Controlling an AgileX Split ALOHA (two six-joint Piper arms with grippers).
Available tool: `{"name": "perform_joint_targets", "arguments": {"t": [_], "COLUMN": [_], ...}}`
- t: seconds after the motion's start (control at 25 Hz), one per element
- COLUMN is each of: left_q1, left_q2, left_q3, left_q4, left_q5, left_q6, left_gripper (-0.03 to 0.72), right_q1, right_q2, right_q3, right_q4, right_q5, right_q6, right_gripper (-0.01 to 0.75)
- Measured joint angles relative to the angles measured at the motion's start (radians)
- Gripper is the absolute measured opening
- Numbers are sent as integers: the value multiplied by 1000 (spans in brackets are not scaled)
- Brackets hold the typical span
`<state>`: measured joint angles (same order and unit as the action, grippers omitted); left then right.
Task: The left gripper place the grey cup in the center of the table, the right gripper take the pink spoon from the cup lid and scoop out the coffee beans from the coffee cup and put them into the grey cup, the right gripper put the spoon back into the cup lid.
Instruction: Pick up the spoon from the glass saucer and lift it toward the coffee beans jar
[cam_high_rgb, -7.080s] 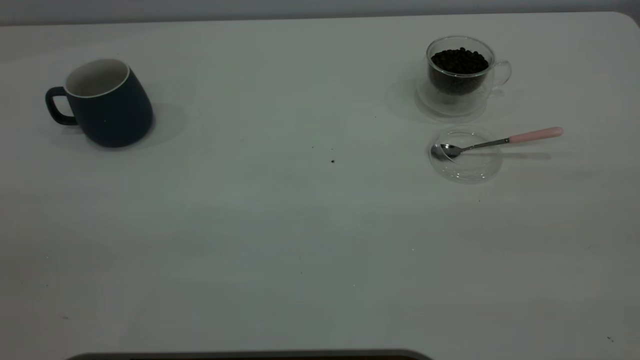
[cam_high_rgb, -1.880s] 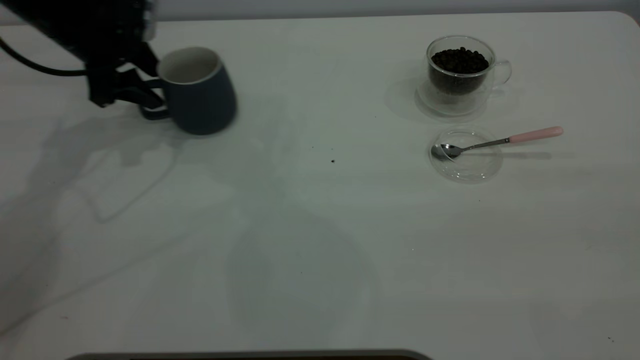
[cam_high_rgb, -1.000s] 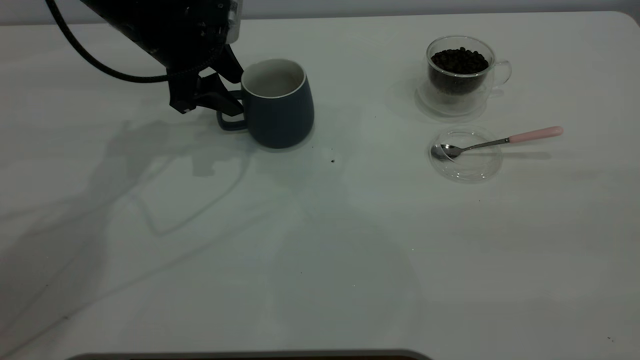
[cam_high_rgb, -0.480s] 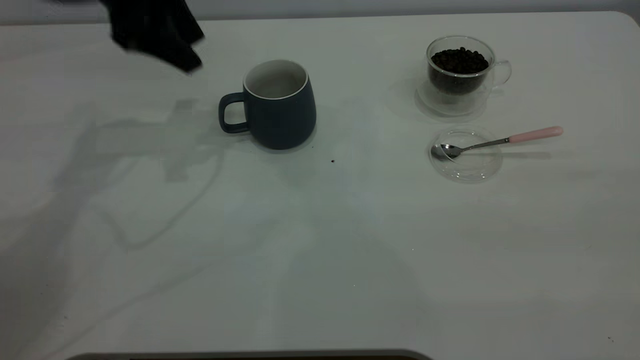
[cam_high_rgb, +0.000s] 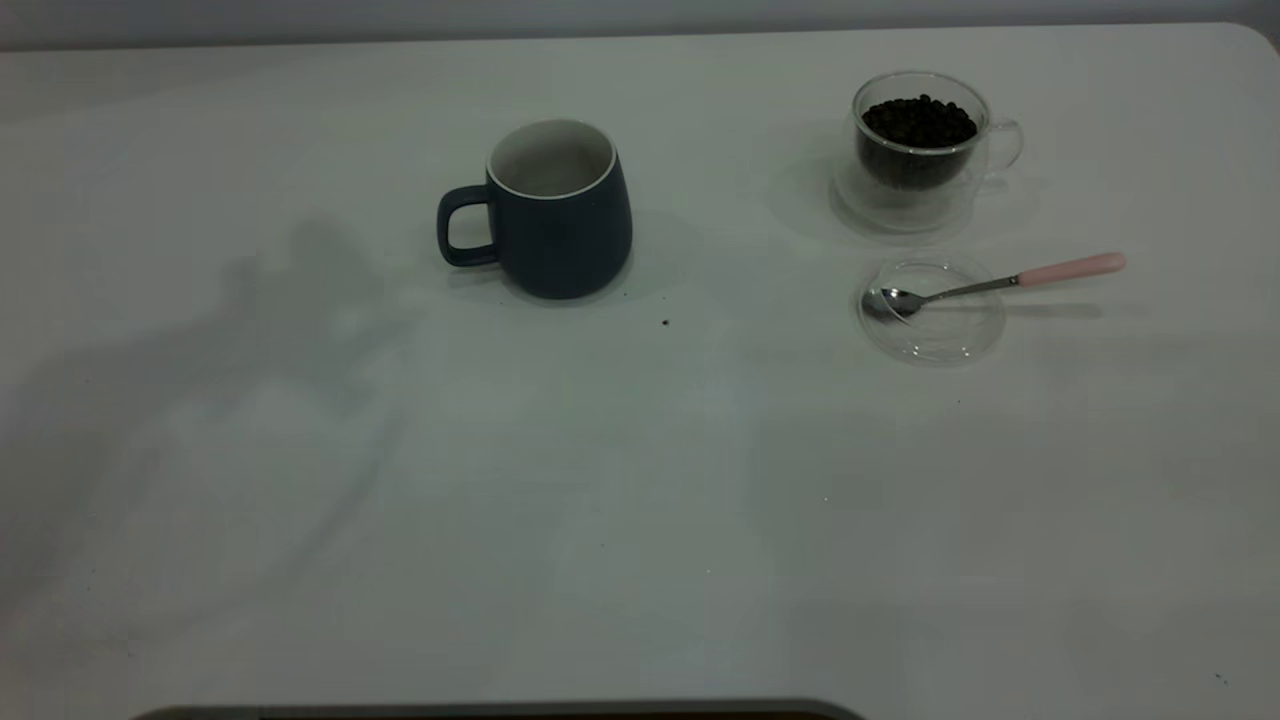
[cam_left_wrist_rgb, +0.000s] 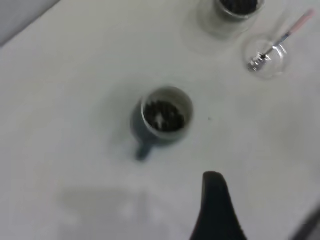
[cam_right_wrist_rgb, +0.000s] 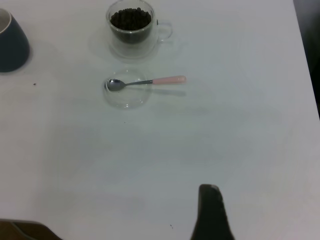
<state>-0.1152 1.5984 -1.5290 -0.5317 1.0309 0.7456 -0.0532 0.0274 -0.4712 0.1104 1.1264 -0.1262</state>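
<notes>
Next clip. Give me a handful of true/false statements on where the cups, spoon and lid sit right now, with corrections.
1. The grey cup stands upright near the table's middle, free of any end effector. True.
2. The spoon is inside the grey cup. False: its bowl rests in the clear lid, its pink handle sticking out past the rim.
3. The glass cup holds coffee beans. True.
4. The glass cup lies tipped over. False: it stands upright on its saucer.
</notes>
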Motion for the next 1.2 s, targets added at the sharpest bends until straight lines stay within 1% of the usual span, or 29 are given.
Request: {"name": "perform_joint_targets", "arguments": {"t": [0.12, 0.24, 0.4, 0.48, 0.6, 0.88, 0.96, 1.12, 1.2], "left_q1": [0, 0, 0, 0, 0, 0, 0, 0, 0], "left_q2": [-139, -271, -456, -541, -650, -837, -895, -1042, -1118], "left_q3": [0, 16, 98, 174, 332, 788, 888, 1021, 1038], "left_q4": [115, 219, 340, 386, 428, 545, 567, 588, 589], "left_q5": [138, 140, 140, 140, 140, 139, 135, 106, 97], "left_q6": [-136, -240, -359, -402, -488, -700, -764, -829, -835], "left_gripper": [569, 569, 569, 569, 569, 569, 569, 569, 569], "right_q1": [0, 0, 0, 0, 0, 0, 0, 0, 0], "right_q2": [0, 0, 0, 0, 0, 0, 0, 0, 0], "right_q3": [0, 0, 0, 0, 0, 0, 0, 0, 0], "right_q4": [0, 1, 1, 1, 1, 1, 1, 1, 1], "right_q5": [0, 0, 0, 0, 0, 0, 0, 0, 0], "right_q6": [0, 0, 0, 0, 0, 0, 0, 0, 0], "right_gripper": [576, 576, 576, 576, 576, 576, 576, 576, 576]}}
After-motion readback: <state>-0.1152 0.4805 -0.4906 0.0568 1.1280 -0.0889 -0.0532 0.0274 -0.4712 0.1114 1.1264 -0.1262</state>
